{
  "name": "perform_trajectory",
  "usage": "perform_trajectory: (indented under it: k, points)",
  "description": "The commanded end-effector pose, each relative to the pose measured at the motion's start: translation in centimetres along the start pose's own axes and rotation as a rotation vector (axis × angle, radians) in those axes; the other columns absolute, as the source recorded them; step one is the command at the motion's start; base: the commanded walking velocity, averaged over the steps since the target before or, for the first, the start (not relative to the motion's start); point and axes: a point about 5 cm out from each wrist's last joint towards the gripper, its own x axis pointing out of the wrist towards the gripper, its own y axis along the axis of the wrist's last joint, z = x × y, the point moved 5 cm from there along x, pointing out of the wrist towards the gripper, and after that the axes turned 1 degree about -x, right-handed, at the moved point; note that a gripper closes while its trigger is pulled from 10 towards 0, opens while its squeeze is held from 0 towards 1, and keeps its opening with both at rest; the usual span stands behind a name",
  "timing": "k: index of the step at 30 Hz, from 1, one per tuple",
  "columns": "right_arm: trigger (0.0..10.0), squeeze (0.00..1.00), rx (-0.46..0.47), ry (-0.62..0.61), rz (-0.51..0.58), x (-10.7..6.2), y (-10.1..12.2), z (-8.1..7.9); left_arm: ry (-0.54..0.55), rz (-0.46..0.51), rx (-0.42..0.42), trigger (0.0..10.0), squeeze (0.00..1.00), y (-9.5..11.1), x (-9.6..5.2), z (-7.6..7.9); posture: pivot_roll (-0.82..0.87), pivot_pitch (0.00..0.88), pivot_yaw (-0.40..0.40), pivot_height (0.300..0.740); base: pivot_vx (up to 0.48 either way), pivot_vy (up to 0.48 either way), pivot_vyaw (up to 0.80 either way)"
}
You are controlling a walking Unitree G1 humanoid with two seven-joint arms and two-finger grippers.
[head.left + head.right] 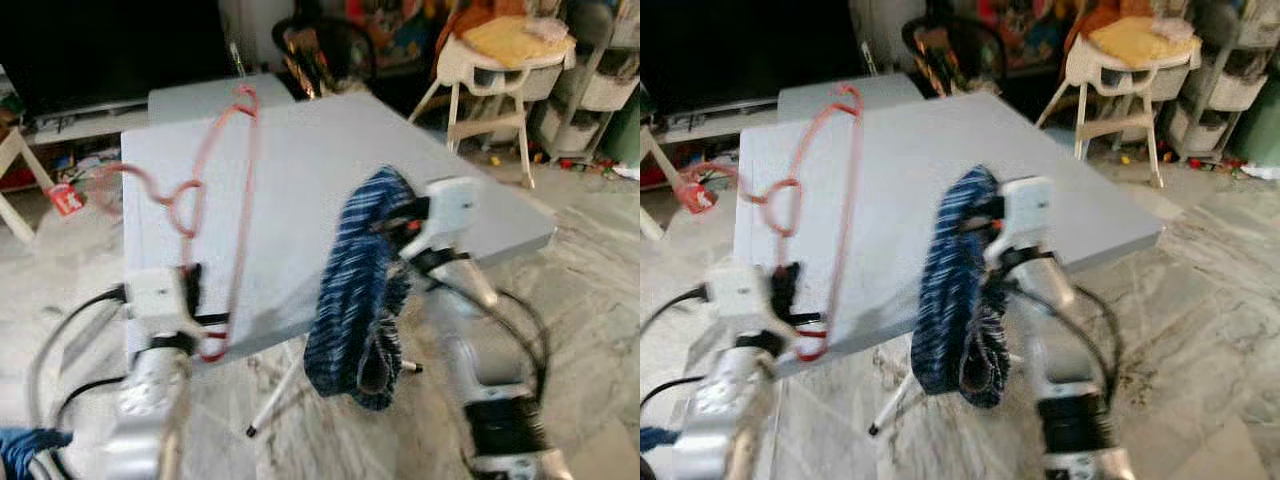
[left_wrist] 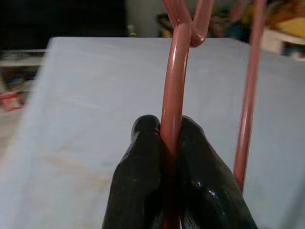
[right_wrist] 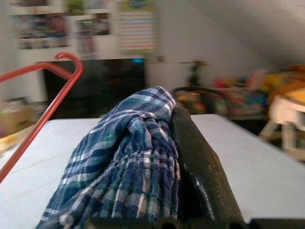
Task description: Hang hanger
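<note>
Pink hanger (image 1: 215,215): thin plastic rod frame, held upright over the near left part of the counter (image 1: 300,170); hook end points to the left, lower bar end sits at the counter's near edge.
Left pincer (image 2: 170,157): closed on the hanger; in the left wrist view both black fingers (image 2: 140,176) press against one rod of the hanger from either side, and a second rod runs just beside them.
Left arm position: raised in front of the near left corner of the counter.
Cloth (image 1: 360,290): blue and white plaid fabric, bunched, draped down from the right pincer past the counter's near edge.
Right pincer (image 1: 400,222): gripping the cloth; in the right wrist view the fabric covers one side of the black finger (image 3: 200,167) and hides the gap, so finger spacing cannot be read directly.
Right arm position: raised at the near edge of the counter, right of the hanger and apart from it.
Counter: grey flat top on thin legs, surface bare apart from the held items above it.
Floor (image 1: 590,290): pale marbled tile.
High chair (image 1: 500,70): white, with a yellow cushion, beyond the counter's far right corner.
Screen (image 1: 110,50): dark, behind the counter at far left.
Image quality: head views are blurred.
</note>
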Motion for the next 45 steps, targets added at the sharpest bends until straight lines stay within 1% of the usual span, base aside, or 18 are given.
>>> perform_trajectory:
  k: [1,7,15,22,25,26,29,30,33,35,38,40,41,42,44,45]
  points:
    - [10.0,0.0,0.033,0.052,0.077,1.1,2.5,-1.9,0.035,0.02,0.016,10.0,0.0,0.7,0.0,-1.4,0.04,0.0,0.016,0.74,0.349,0.0,0.0]
    - [10.0,0.0,0.047,0.063,0.089,1.5,3.0,-2.2,0.037,0.02,0.013,10.0,0.0,0.7,0.1,-1.3,0.04,0.0,0.011,0.74,0.351,0.0,0.0]
    - [10.0,0.0,0.047,0.07,0.067,1.3,2.5,-2.3,0.043,0.02,0.016,10.0,0.0,0.6,-0.1,-1.4,0.04,0.0,0.008,0.74,0.351,0.0,0.0]
    - [10.0,0.0,0.034,0.09,0.048,1.1,2.1,-2.8,0.061,0.001,0.022,10.0,0.0,0.0,-0.3,-1.8,0.04,0.0,0.007,0.74,0.337,0.0,0.0]
    - [10.0,0.0,0.034,0.099,0.039,1.0,1.8,-2.9,0.104,0.013,0.047,10.0,0.0,0.2,-0.4,-2.3,0.05,0.0,0.003,0.74,0.0,0.0,0.0]
    - [10.0,0.0,0.034,0.103,0.033,0.9,1.6,-3.0,0.135,0.012,0.071,10.0,0.0,0.1,-0.5,-2.7,0.05,0.0,-0.001,0.74,0.0,0.0,0.0]
    - [10.0,0.0,0.036,0.104,0.025,0.8,1.4,-3.0,0.162,0.006,0.081,10.0,0.0,0.0,-0.5,-3.1,0.05,0.0,-0.004,0.74,0.0,0.0,0.0]
    - [10.0,0.0,0.038,0.108,0.016,0.7,1.2,-3.0,0.184,-0.003,0.097,10.0,0.0,-0.2,-0.8,-3.5,0.06,0.0,-0.01,0.74,0.0,0.0,0.0]
    - [10.0,0.0,0.044,0.125,-0.011,0.6,0.6,-3.2,0.197,-0.02,0.117,10.0,0.0,-0.7,-1.5,-4.0,0.07,0.0,-0.015,0.74,0.0,0.0,0.0]
    - [10.0,0.0,0.047,0.127,-0.016,0.5,0.4,-3.3,0.199,-0.022,0.117,10.0,0.0,-0.7,-1.7,-4.1,0.07,0.0,-0.017,0.74,0.0,0.0,0.0]
    - [10.0,0.0,0.064,0.161,-0.057,0.6,-0.6,-4.0,0.21,-0.033,0.126,10.0,0.0,-1.1,-2.2,-4.2,0.08,0.0,-0.026,0.74,0.0,0.0,0.0]
    - [10.0,0.0,0.073,0.213,-0.092,1.1,-1.3,-5.0,0.212,-0.035,0.127,10.0,0.0,-1.1,-2.4,-4.2,0.09,0.0,-0.037,0.74,0.0,0.0,0.0]
    - [10.0,0.0,0.057,0.258,-0.126,1.6,-2.0,-5.9,0.212,-0.036,0.127,10.0,0.0,-1.2,-2.4,-4.2,0.09,0.0,-0.037,0.74,0.0,0.0,0.0]
    - [10.0,0.0,0.031,0.3,-0.136,2.2,-2.2,-6.7,0.213,-0.036,0.127,10.0,0.0,-1.2,-2.5,-4.2,0.1,0.0,-0.042,0.74,0.0,0.0,0.0]
    - [10.0,0.0,0.008,0.359,-0.146,3.3,-2.1,-7.8,0.218,-0.037,0.127,10.0,0.0,-1.2,-2.6,-4.2,0.1,0.0,-0.045,0.74,0.0,0.0,0.0]
    - [10.0,0.0,-0.024,0.401,-0.161,4.2,-2.1,-8.5,0.222,-0.037,0.125,10.0,0.0,-1.2,-2.6,-4.2,0.1,0.0,-0.047,0.74,0.0,0.0,0.0]
